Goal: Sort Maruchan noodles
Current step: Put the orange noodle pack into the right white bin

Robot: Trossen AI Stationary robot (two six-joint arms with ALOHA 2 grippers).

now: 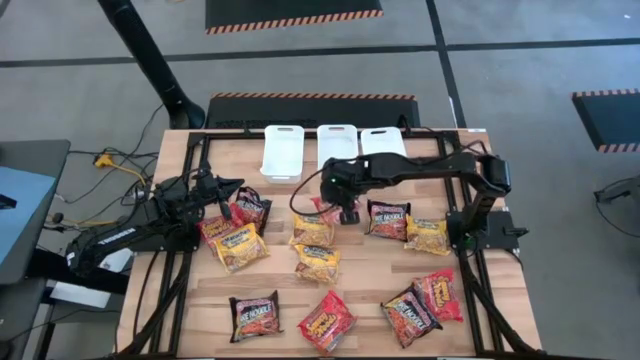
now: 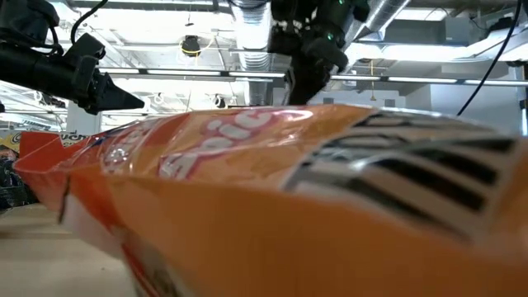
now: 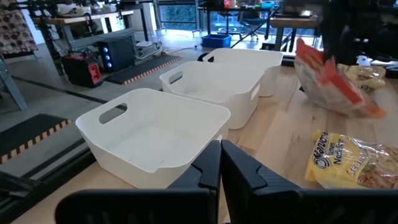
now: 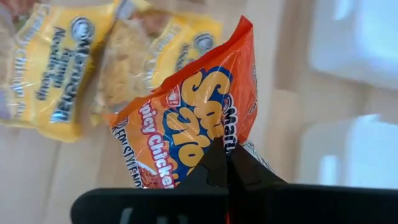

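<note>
Maruchan noodle packets in yellow, red and dark wrappers lie scattered flat on the wooden table point(image 1: 200, 300). My right gripper point(image 1: 347, 214) is shut on a red packet point(image 1: 325, 207), seen close up in the right wrist view point(image 4: 186, 118), raised over the table's middle just in front of the white bins. My left gripper point(image 1: 238, 186) is shut and holds nothing. It hovers level at the far left, pointing toward the bins point(image 3: 219, 163). My right gripper pinches the red packet by one edge point(image 4: 219, 142) between its two fingers, which slant down from the table's right side. The packet hangs tilted below the fingers point(image 3: 323, 74), lifted clear of the table and the yellow packets beneath it.
Three white bins point(image 1: 281, 150) point(image 1: 336, 140) point(image 1: 383, 140) stand in a row at the far edge. Yellow packets point(image 1: 312, 230) point(image 1: 318, 262) lie just near of the raised one, a dark one point(image 1: 387, 218) to its right. An orange packet point(image 2: 272, 190) fills the low view.
</note>
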